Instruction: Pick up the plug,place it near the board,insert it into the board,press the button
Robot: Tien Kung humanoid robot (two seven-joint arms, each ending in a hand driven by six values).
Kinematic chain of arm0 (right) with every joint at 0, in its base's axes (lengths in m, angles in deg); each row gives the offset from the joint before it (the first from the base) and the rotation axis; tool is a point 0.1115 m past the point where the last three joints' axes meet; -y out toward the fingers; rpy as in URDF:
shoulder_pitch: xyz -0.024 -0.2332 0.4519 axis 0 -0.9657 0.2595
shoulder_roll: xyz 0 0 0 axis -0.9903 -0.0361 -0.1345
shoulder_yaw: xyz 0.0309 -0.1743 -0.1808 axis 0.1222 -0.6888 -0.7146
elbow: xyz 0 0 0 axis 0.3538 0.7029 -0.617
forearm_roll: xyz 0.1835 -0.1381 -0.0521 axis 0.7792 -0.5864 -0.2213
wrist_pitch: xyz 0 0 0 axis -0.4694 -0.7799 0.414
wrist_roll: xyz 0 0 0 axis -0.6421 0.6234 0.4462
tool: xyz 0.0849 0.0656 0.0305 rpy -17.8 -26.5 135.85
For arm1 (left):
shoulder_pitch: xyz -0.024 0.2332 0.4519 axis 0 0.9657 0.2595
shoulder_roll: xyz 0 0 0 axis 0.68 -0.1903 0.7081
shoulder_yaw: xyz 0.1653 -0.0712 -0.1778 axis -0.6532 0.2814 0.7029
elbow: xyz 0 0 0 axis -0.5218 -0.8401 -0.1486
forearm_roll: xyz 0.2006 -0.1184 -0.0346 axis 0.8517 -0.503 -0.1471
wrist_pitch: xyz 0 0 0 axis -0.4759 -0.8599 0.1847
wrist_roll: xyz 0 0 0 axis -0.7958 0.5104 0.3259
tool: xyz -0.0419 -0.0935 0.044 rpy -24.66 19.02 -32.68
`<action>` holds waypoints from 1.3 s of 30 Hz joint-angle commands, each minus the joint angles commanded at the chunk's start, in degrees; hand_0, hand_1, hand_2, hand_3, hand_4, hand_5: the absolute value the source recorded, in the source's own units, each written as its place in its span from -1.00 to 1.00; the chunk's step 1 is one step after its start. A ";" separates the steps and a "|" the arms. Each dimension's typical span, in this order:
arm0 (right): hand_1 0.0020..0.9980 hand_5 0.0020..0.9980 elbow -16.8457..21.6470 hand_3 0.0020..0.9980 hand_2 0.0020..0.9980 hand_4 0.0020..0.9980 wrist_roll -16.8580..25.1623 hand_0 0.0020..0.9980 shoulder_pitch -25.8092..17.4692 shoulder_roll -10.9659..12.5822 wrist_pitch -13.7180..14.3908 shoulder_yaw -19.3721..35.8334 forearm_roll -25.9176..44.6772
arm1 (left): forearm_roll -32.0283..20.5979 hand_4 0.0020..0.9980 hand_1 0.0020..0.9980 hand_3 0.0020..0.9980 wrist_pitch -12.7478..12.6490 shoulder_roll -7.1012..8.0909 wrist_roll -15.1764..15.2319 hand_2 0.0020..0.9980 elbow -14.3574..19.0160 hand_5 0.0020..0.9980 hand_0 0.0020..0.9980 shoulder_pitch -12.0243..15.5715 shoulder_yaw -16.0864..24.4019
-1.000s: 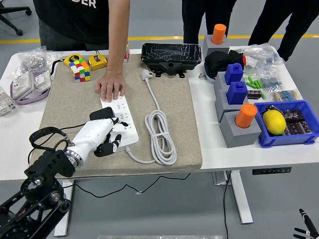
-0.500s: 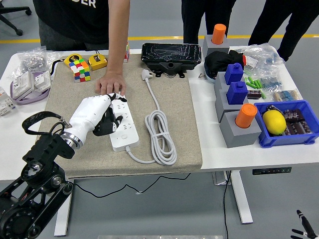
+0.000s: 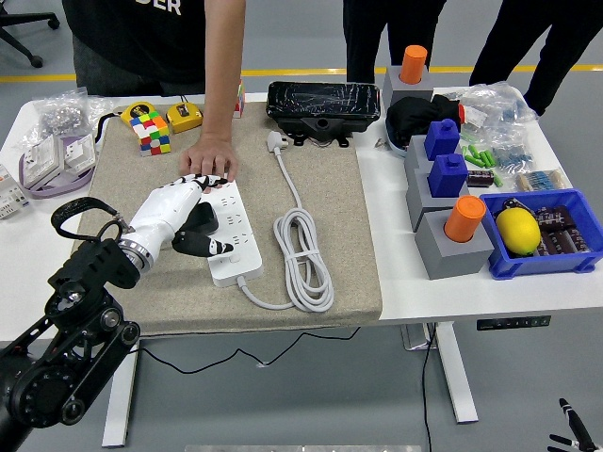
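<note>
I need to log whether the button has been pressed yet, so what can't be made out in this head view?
- The button on the power strip: whether it is pushed in is too fine to see, so no press can be confirmed.
- Left hand's fingertip contact: hidden beneath its own white back.
- Right hand: only a sliver at the bottom right corner, cut off by the edge.
- The plug: prongs too small to see.

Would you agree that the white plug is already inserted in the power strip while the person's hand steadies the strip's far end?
Not quite: the head view shows the white plug lying loose on the mat, away from the power strip. The person's hand does steady the strip's far end.
</note>
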 joint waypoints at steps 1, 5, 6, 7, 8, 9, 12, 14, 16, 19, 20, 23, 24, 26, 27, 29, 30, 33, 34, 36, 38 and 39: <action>0.43 1.00 0.00 0.34 0.36 1.00 0.00 0.58 0.00 0.01 0.00 0.02 -0.02 | 0.14 1.00 0.96 0.87 -0.08 -0.08 -0.04 0.94 -0.34 -0.46 0.81 -0.14 0.05; 0.43 1.00 0.00 0.34 0.36 1.00 -0.07 0.58 0.04 0.22 0.08 0.33 -0.17 | 0.88 1.00 0.82 0.81 -0.48 -0.62 0.32 0.79 -2.76 -0.46 0.70 -0.87 0.71; 0.43 1.00 0.00 0.34 0.36 1.00 -0.10 0.58 0.11 0.28 0.11 0.38 -0.17 | 0.99 1.00 0.82 0.81 -0.56 -0.71 0.39 0.79 -3.32 -0.46 0.70 -1.05 0.84; 0.43 1.00 0.00 0.34 0.36 1.00 -0.12 0.58 0.16 0.31 0.11 0.44 -0.20 | 1.11 1.00 0.82 0.81 -0.69 -0.79 0.53 0.79 -3.90 -0.46 0.70 -1.20 1.01; 0.43 1.00 0.00 0.34 0.36 1.00 -0.14 0.58 0.20 0.33 0.09 0.46 -0.24 | 1.29 1.00 0.82 0.81 -0.74 -0.87 0.64 0.79 -4.50 -0.46 0.70 -1.36 1.20; 0.43 1.00 0.00 0.34 0.36 1.00 -0.15 0.58 0.23 0.35 0.08 0.45 -0.26 | 1.45 1.00 0.82 0.81 -0.69 -0.93 0.72 0.79 -5.11 -0.46 0.70 -1.51 1.36; 0.43 1.00 0.00 0.34 0.36 1.00 -0.11 0.58 0.18 0.30 0.08 0.47 -0.21 | 1.28 1.00 0.67 0.72 -1.04 -1.06 1.26 0.62 -6.83 -0.47 0.55 -1.80 1.61; 0.43 1.00 0.00 0.34 0.36 1.00 -0.12 0.58 0.11 0.24 0.05 0.58 -0.33 | 1.23 1.00 0.67 0.72 -1.39 -1.24 1.65 0.62 -7.84 -0.47 0.55 -1.87 1.83; 0.43 1.00 0.00 0.34 0.36 1.00 -0.06 0.58 0.10 0.21 0.05 0.51 -0.24 | 1.18 1.00 0.67 0.72 -1.57 -1.32 1.84 0.62 -8.23 -0.47 0.55 -1.90 1.93; 0.43 1.00 0.00 0.34 0.36 1.00 -0.04 0.58 0.17 0.24 0.04 0.49 -0.23 | 1.05 1.00 0.50 0.63 -2.10 -1.43 2.16 0.50 -8.86 -0.48 0.36 -2.08 1.99; 0.43 1.00 0.00 0.34 0.36 1.00 -0.04 0.58 0.16 0.24 0.04 0.49 -0.21 | 1.01 1.00 0.50 0.63 -2.25 -1.46 2.23 0.50 -9.01 -0.48 0.36 -2.10 1.99; 0.43 1.00 0.00 0.33 0.36 1.00 -0.11 0.58 0.16 0.25 0.02 0.58 -0.34 | 0.98 1.00 0.37 0.52 -2.78 -1.61 2.38 0.39 -9.42 -0.47 0.10 -2.18 2.10; 0.43 1.00 0.00 0.33 0.36 1.00 -0.09 0.58 0.17 0.28 0.02 0.51 -0.27 | 0.83 1.00 0.37 0.52 -3.11 -1.68 2.50 0.39 -9.54 -0.47 0.10 -2.23 2.20; 0.43 1.00 0.00 0.33 0.36 1.00 -0.13 0.58 0.24 0.31 0.01 0.53 -0.34 | 0.69 1.00 0.37 0.52 -3.40 -1.73 2.57 0.39 -9.72 -0.47 0.10 -2.39 2.25; 0.43 1.00 0.00 0.33 0.36 1.00 -0.12 0.58 0.29 0.31 0.03 0.58 -0.36 | 0.63 1.00 0.37 0.52 -3.57 -1.72 2.64 0.39 -9.87 -0.47 0.10 -2.52 2.20; 0.43 1.00 0.00 0.33 0.36 1.00 -0.09 0.58 0.41 0.32 0.02 0.49 -0.27 | 0.53 1.00 0.31 0.39 -3.82 -1.72 2.71 0.28 -10.17 -0.48 -0.01 -2.77 2.16; 0.43 1.00 0.00 0.33 0.36 1.00 -0.08 0.58 0.50 0.35 0.00 0.43 -0.23 | 0.47 1.00 0.31 0.39 -3.99 -1.75 2.77 0.28 -10.39 -0.48 -0.01 -2.93 2.19; 0.43 1.00 0.00 0.33 0.36 1.00 -0.13 0.58 0.62 0.40 0.01 0.46 -0.26 | 0.38 1.00 0.31 0.39 -4.27 -1.79 2.92 0.28 -10.88 -0.48 -0.01 -3.16 2.24; 0.43 1.00 0.00 0.33 0.36 1.00 -0.14 0.58 0.60 0.46 0.00 0.34 -0.22 | 0.31 1.00 0.31 0.39 -4.43 -1.81 3.00 0.28 -11.12 -0.48 -0.01 -3.20 2.23; 0.43 1.00 0.00 0.33 0.36 1.00 -0.23 0.58 0.54 0.54 0.01 0.42 -0.36 | 0.21 0.97 0.25 0.25 -4.46 -1.76 3.06 0.21 -11.50 -0.50 -0.08 -3.22 2.06; 0.43 1.00 0.00 0.33 0.36 1.00 -0.33 0.58 0.42 0.64 0.05 0.48 -0.51 | 0.18 0.97 0.25 0.25 -4.44 -1.70 3.09 0.21 -11.84 -0.50 -0.08 -3.05 1.85; 0.43 1.00 0.00 0.33 0.36 1.00 -0.35 0.58 0.34 0.69 0.06 0.45 -0.49 | 0.17 0.97 0.25 0.25 -4.45 -1.67 3.10 0.21 -11.95 -0.50 -0.08 -2.91 1.76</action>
